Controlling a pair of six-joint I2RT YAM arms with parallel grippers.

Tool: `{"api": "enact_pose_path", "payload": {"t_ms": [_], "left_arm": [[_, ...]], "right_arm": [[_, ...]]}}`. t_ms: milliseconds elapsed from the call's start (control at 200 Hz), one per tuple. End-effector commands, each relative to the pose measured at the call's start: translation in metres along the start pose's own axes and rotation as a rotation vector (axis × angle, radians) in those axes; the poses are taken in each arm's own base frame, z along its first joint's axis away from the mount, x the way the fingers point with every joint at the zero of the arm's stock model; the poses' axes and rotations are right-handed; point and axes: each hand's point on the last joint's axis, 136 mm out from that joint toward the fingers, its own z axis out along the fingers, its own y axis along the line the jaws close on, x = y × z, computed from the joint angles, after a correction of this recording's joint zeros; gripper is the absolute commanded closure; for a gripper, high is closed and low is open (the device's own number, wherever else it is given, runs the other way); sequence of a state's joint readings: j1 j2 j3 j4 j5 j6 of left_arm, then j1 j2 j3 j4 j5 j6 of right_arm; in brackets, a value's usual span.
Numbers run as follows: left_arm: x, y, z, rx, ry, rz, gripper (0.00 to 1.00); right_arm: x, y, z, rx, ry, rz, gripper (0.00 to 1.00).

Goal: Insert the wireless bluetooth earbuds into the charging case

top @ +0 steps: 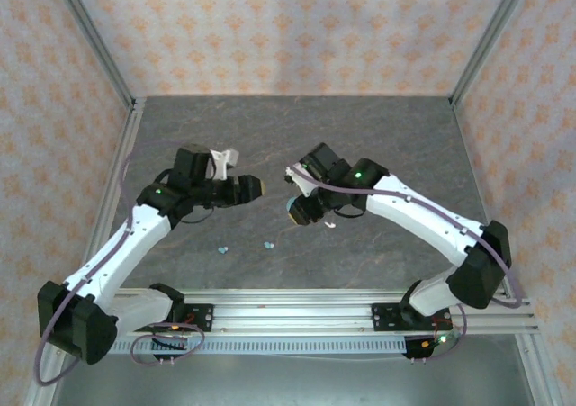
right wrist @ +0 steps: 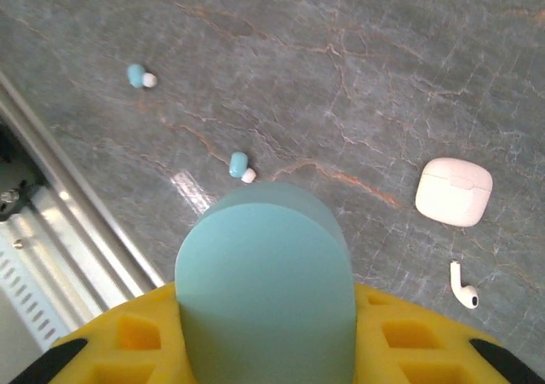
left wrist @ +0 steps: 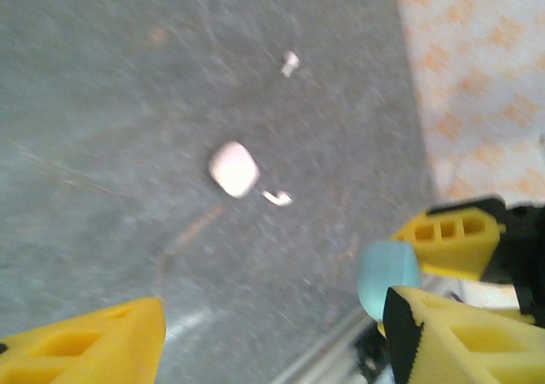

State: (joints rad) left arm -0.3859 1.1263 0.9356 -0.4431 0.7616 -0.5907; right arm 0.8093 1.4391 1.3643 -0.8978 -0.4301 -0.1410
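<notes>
On the table, first teal earbud (right wrist: 140, 76): lies loose on the grey stone-look surface, at 10 o'clock from the teal case in the right wrist view, near the metal rail.
Second teal earbud (right wrist: 242, 166): also loose, just past the top of the teal case at 12 o'clock; in the top view both teal pieces sit at 7 to 8 o'clock from the right gripper.
Near white earbud (left wrist: 278, 198): lies flat just beside the white case, at 4 o'clock from it in the left wrist view.
Far white earbud (left wrist: 289, 63): at 1 o'clock from the white case, well apart from it.
White case (left wrist: 233, 169): rests flat on the table and its lid looks shut.
Teal case (right wrist: 264, 282): held off the surface; I cannot tell whether its lid is up.
Right gripper (top: 300, 210): clamped on the teal case, with yellow fingers (right wrist: 400, 324) pressing both sides.
Left gripper (top: 254, 188): yellow fingers spread with only bare table between them; it is at 10 o'clock from the right gripper and apart from it.
Table (top: 378, 136): dark and veined, between patterned walls.
</notes>
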Motion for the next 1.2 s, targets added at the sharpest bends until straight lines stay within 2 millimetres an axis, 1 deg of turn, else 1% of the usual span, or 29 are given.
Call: {"api": "enact_pose_path", "payload": {"t_ms": [0,115,235,345,420,530,701,806,871,951,991,1041,1076,1141,1196], "left_arm": [[-0.006,-0.048,-0.002,0.170,0.003,-0.014,0.41],[-0.005,-0.069,0.002,0.235,0.015,-0.013,0.46],[0.000,-0.087,0.011,0.284,0.044,-0.017,0.46],[0.008,-0.098,0.023,0.303,0.080,-0.007,0.46],[0.012,-0.098,0.032,0.303,0.101,-0.009,0.47],[0.014,-0.100,0.035,0.307,0.111,-0.010,0.56],[0.011,-0.104,0.032,0.307,0.103,-0.008,0.75],[0.008,-0.105,0.032,0.305,0.093,-0.013,0.82],[0.005,-0.106,0.032,0.308,0.078,-0.023,0.85],[0.001,-0.106,0.034,0.319,0.051,-0.045,0.88],[-0.002,-0.106,0.034,0.324,0.038,-0.058,0.88],[-0.004,-0.105,0.035,0.323,0.018,-0.071,0.88],[-0.006,-0.103,0.035,0.316,0.005,-0.078,0.88],[-0.009,-0.099,0.035,0.303,-0.016,-0.087,0.88],[-0.012,-0.094,0.034,0.291,-0.035,-0.099,0.88]], "right_arm": [[-0.001,0.015,-0.028,-0.062,-0.020,-0.055,0.71],[-0.005,0.023,-0.040,-0.092,-0.046,-0.083,0.71],[-0.009,0.029,-0.047,-0.116,-0.064,-0.096,0.70],[-0.012,0.028,-0.051,-0.105,-0.083,-0.100,0.70],[-0.012,0.026,-0.052,-0.093,-0.089,-0.102,0.70],[-0.012,0.022,-0.053,-0.065,-0.094,-0.103,0.71],[-0.010,0.014,-0.052,-0.020,-0.094,-0.098,0.71],[-0.011,0.011,-0.053,-0.002,-0.101,-0.092,0.69],[-0.013,0.007,-0.055,0.020,-0.110,-0.083,0.66],[-0.017,0.002,-0.057,0.042,-0.126,-0.070,0.59],[-0.018,0.001,-0.059,0.048,-0.136,-0.061,0.54],[-0.020,-0.001,-0.061,0.056,-0.148,-0.046,0.43],[-0.021,-0.002,-0.063,0.058,-0.158,-0.035,0.39],[-0.023,-0.003,-0.066,0.060,-0.177,-0.016,0.33],[-0.024,-0.003,-0.070,0.057,-0.196,0.009,0.30]]}}
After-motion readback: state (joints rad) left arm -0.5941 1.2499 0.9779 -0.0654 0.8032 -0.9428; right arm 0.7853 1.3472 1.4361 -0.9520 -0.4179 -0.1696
